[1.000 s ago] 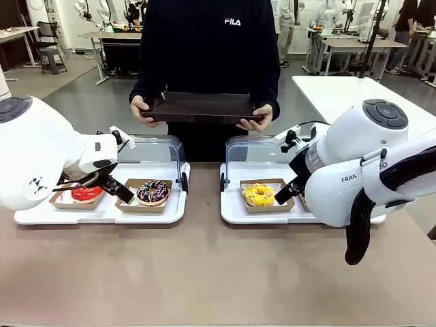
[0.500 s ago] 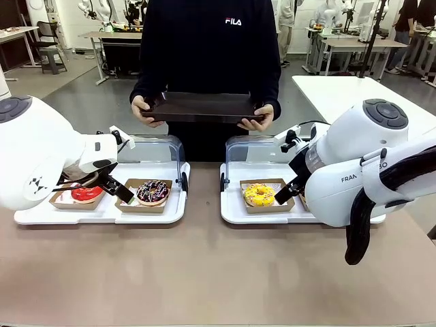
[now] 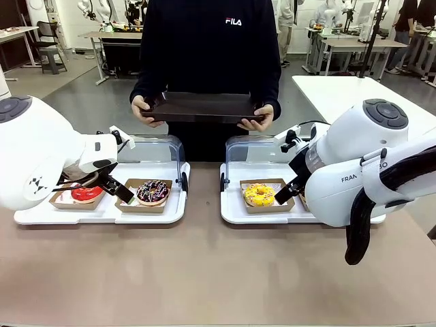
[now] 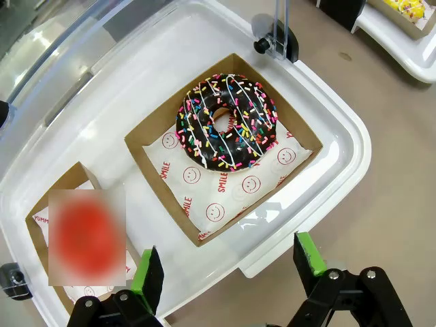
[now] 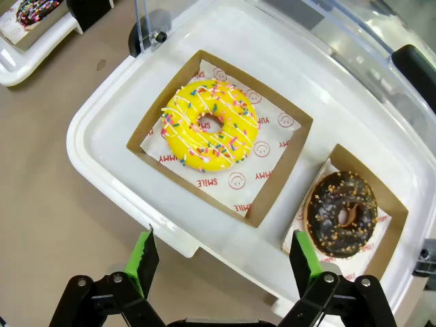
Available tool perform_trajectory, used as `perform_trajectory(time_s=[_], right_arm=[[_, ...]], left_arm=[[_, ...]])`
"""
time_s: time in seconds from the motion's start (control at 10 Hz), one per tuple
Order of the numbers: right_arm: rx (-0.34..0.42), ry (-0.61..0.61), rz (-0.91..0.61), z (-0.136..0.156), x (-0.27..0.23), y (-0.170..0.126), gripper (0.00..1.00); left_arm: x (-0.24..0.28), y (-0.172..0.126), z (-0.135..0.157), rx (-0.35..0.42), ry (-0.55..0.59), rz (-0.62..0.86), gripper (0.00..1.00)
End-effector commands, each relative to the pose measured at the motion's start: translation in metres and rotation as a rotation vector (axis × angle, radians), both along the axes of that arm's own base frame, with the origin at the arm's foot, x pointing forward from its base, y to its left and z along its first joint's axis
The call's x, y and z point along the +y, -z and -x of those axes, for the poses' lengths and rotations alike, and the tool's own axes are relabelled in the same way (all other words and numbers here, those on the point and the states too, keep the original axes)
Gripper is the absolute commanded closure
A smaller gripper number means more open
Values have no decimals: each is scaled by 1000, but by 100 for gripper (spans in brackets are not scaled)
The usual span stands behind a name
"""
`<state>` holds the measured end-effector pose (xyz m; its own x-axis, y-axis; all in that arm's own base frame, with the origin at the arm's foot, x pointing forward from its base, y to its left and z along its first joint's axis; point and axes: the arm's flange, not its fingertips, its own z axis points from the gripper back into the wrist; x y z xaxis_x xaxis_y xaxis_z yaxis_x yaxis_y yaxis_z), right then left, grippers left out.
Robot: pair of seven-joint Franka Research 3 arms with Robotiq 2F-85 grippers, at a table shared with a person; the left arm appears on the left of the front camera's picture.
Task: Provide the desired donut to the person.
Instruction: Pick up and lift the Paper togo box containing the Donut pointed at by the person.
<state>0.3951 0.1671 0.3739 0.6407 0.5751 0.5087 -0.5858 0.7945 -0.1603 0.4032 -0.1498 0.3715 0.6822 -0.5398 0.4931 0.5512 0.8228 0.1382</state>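
Observation:
The person (image 3: 204,48) stands at the far side, both hands holding a dark flat tray (image 3: 201,107). A chocolate donut with coloured sprinkles (image 4: 227,121) (image 3: 153,191) and a red donut (image 4: 87,235) (image 3: 86,193) lie in cardboard boxes on the left white tray (image 4: 340,136). My left gripper (image 4: 228,269) (image 3: 112,185) hovers open above that tray's near edge, holding nothing. A yellow sprinkled donut (image 5: 210,125) (image 3: 259,194) and a chocolate donut with nut bits (image 5: 342,212) sit on the right white tray (image 5: 102,150). Above its near edge my right gripper (image 5: 221,257) (image 3: 286,191) is open and holds nothing.
Each white tray has a clear hinged lid (image 3: 153,146) standing raised at its back. The brown tabletop (image 3: 204,272) spreads bare in front of both trays. Another white table (image 3: 354,92) stands at the right rear.

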Motion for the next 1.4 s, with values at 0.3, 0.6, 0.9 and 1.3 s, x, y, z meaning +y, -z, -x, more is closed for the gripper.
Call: perform_trajectory(time_s=[0.3,0.6,0.9,1.3], right_arm=[[8,-144,12,13,-85,-63,0],[-48,-317,-66,18,-156,-83,0],[-123,-417,-169,29,-203,-86,0],[-244,-489,-288,42,-234,-98,0]], left_arm=[[76,-49,26,18,58,72,0],[143,-63,43,52,190,166,0],[190,-64,59,23,290,236,0],[222,-66,71,-45,327,293,0]])
